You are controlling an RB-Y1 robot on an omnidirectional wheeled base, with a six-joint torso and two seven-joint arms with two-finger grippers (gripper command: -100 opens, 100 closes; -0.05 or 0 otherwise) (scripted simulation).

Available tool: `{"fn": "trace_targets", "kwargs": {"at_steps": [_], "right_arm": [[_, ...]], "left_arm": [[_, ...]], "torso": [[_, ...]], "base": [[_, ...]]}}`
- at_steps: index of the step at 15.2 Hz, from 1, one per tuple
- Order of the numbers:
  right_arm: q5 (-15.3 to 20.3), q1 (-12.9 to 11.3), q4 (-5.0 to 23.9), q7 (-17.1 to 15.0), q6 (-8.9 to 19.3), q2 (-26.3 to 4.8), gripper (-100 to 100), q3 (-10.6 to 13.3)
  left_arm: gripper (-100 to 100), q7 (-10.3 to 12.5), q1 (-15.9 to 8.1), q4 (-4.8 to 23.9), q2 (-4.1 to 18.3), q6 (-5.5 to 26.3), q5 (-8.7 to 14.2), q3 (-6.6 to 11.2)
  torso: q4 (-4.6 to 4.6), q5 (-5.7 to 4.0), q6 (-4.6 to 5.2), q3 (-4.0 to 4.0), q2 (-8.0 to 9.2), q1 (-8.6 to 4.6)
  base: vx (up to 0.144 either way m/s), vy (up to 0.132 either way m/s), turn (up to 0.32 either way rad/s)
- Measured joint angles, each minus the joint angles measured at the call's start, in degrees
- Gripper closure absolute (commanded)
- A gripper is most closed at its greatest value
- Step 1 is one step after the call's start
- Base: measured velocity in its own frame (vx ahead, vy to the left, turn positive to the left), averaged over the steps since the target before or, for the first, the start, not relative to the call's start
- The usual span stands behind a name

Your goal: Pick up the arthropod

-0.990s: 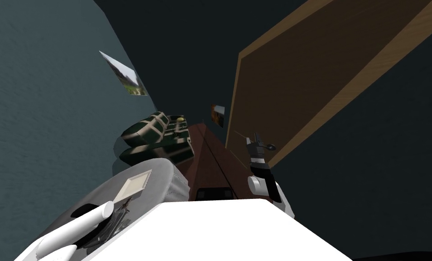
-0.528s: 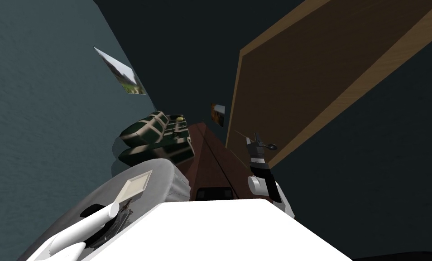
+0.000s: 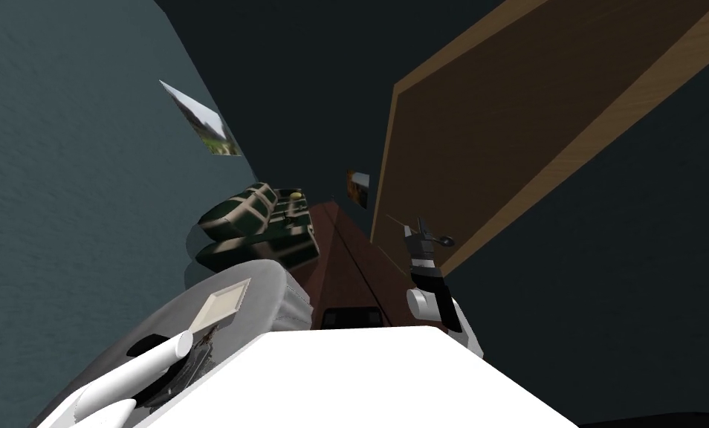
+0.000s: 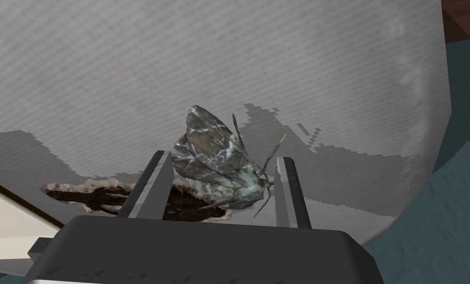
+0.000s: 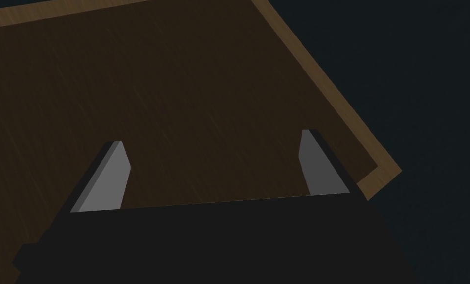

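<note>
On the far left of the head view, the robot's left arm reaches down over a round grey table (image 3: 267, 286), beside a shallow cream tray (image 3: 223, 303). Its wrist view shows the left gripper (image 4: 223, 157) low over that grey top with the moth (image 4: 219, 165) between its fingers. They are drawn in well narrower than the other hand's, and each lies against a side of the insect: one on the folded wings, the other by the head and antennae. The moth stands on edge, wings up, over a flat dark brown patch (image 4: 96, 195) lying on the table. Farther back, toward the middle, is a green sofa (image 3: 256, 223). On the right, the right gripper (image 5: 213, 137) is held up before a brown panel (image 5: 180, 74), its fingers wide apart and holding nothing.

The grasp looks made, so lifting is the step in hand. The next move calls for a slow, straight rise off the table, with the squeeze kept even. The hold is on thin wings, so a tilt or jerk could let the moth slip.
</note>
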Motion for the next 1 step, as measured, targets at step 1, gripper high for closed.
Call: {"fn": "trace_targets", "kwargs": {"at_steps": [1], "right_arm": [[0.0,0.0,0.0,0.0,0.0,0.0,0,0.0]], "left_arm": [[100,-0.2,0.3,-0.8,0.2,0.8,0.3,0.38]], "torso": [[-0.01,-0.02,-0.02,-0.02,-0.03,-0.06]], "base": [[0.019,-0.032,0.007]]}}
